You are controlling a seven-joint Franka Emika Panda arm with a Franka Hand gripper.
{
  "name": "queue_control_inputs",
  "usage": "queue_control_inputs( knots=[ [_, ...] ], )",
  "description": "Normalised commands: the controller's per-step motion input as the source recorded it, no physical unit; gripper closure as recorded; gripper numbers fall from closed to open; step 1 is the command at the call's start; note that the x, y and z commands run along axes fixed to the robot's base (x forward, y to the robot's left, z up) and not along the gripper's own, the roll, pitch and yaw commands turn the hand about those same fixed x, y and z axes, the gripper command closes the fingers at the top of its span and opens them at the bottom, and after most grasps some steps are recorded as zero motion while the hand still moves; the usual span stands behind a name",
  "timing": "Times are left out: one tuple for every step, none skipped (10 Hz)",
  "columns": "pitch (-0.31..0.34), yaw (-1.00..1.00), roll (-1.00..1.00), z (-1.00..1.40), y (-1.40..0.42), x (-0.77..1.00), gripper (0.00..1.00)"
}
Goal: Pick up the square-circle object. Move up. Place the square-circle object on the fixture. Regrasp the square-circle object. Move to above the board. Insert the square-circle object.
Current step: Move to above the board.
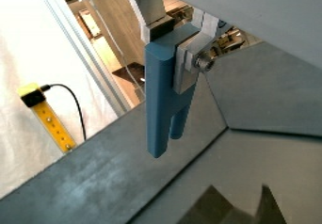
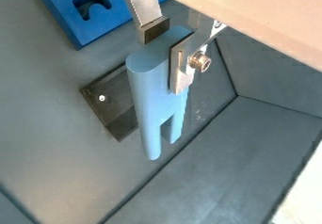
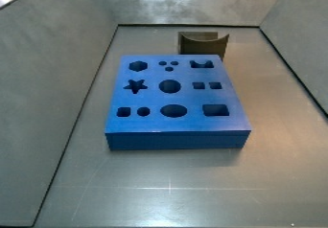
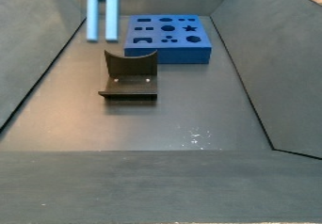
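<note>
My gripper (image 1: 176,51) is shut on the square-circle object (image 1: 164,96), a slim blue-grey peg that hangs down from the fingers (image 1: 191,56), its lower end split by a slot. It shows the same way in both wrist views, with the gripper (image 2: 170,41) clamped on the peg (image 2: 156,105). The peg is held in the air above the dark fixture (image 2: 111,110). In a side view the peg (image 4: 104,9) hangs over the fixture (image 4: 130,75), in front of the blue board (image 4: 164,38). The gripper itself is out of frame in both side views.
The board (image 3: 174,98) with its many shaped holes lies in the middle of the grey floor, with the fixture (image 3: 201,43) behind it. Sloped grey walls (image 4: 38,68) enclose the workspace. A corner of the board (image 2: 78,11) shows beside the fixture.
</note>
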Motion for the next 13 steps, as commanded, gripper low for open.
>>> queue_control_inputs(
  knots=[
    [0.118,0.04,-0.05,0.63,-0.01,0.04,1.0],
    [0.133,0.05,-0.05,0.42,-0.01,0.03,1.0],
    [0.134,0.05,-0.06,0.32,-0.01,0.02,1.0],
    [0.067,1.0,-0.54,0.35,-1.0,-0.66,1.0],
    [0.053,1.0,-0.53,0.32,-1.0,-0.66,1.0],
    [0.024,1.0,-0.52,0.32,-1.0,-0.65,1.0],
    [-0.012,1.0,-0.51,0.31,-1.0,-0.64,1.0],
    [-0.041,1.0,-0.49,0.33,-1.0,-0.64,1.0],
    [-0.07,1.0,-0.48,0.33,-1.0,-0.64,1.0],
    [-0.096,1.0,-0.47,0.34,-1.0,-0.64,1.0],
    [-0.132,1.0,-0.45,0.35,-1.0,-0.64,1.0],
    [-0.159,1.0,-0.44,0.28,-0.77,-0.5,1.0],
    [-0.176,1.0,-0.42,0.21,-0.57,-0.38,1.0]
  ],
)
